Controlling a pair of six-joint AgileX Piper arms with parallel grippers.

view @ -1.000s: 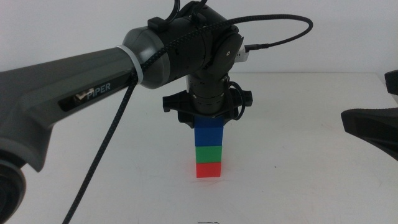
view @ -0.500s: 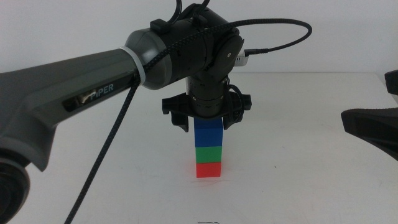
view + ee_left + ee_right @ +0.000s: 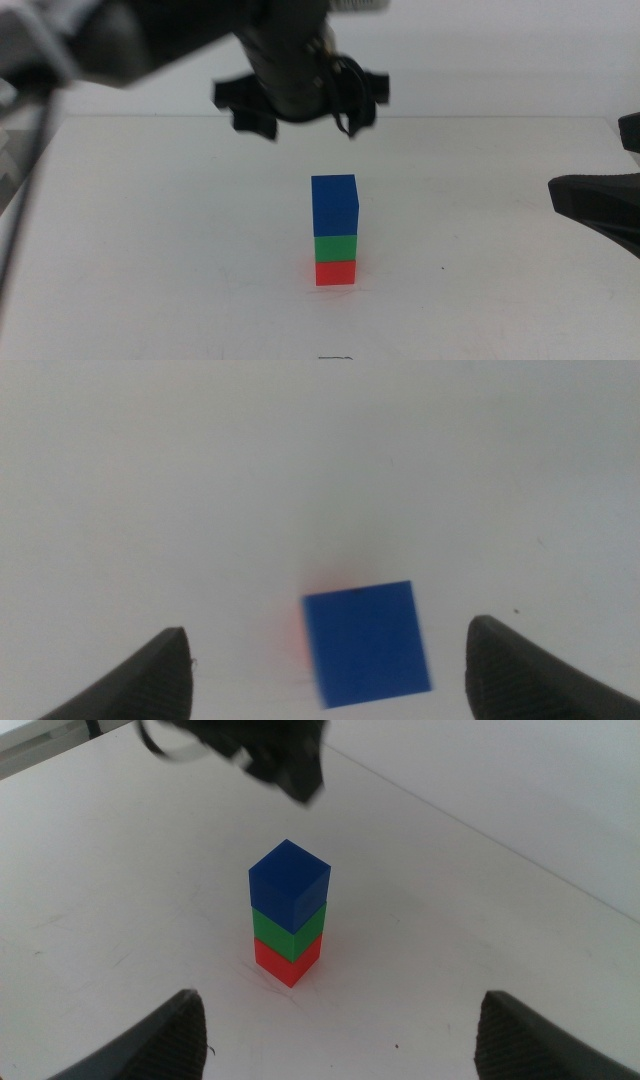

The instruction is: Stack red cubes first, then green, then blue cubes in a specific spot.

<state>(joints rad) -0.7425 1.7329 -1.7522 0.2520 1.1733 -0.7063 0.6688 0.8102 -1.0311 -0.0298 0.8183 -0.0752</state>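
Bright, even light, soft shadows; the left arm [image 3: 290, 70] is motion-blurred.

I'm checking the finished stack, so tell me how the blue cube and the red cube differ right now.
The blue cube sits at the top of the stack, while the red cube rests on the white table at the bottom. The blue cube's top face is bare, whereas the red cube's is covered by the green cube. Blue is dark, red bright. Both are plain, similar-sized cubes, and neither is gripped.
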